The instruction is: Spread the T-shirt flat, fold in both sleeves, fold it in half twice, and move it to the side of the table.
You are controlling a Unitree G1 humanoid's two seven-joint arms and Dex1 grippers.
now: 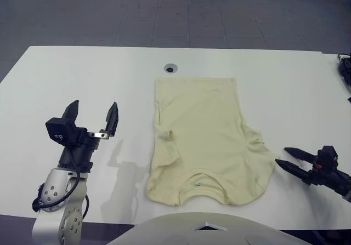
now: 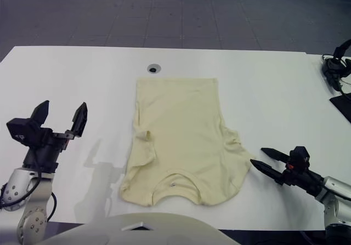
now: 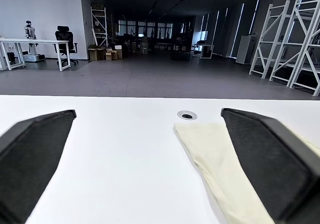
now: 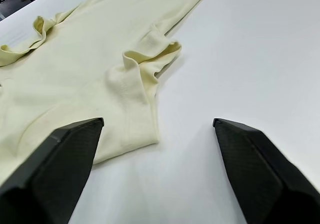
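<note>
The table (image 1: 82, 75) is cut off at both side edges of the frame, and at the far right edge a dark cabled object (image 2: 335, 69) is only partly in view and too cropped to name. 1 pale yellow T-shirt (image 1: 205, 141) lies on the table at the centre of the frame, with its straight hem toward the top and its collar toward the bottom. Of its 2 sleeves, the left one in the frame is drawn in against the body and the right one sticks out. The one on the left side of the frame is a small bunched fold and the one on the right is rumpled, so their exact outlines are hard to make out. 1 round hole (image 1: 170, 68) sits in the tabletop just above the hem's left corner. There are 2 grippers, each with 2 black fingers. The left gripper (image 1: 94, 107), at the middle left of the frame, is raised well apart from the shirt, with its fingers spread and nothing between them. The right gripper (image 1: 282, 155), at the lower right, lies low over the table, also spread and holding nothing. Its tips are just beside the shirt's right edge, and whether they touch it cannot be told.
</note>
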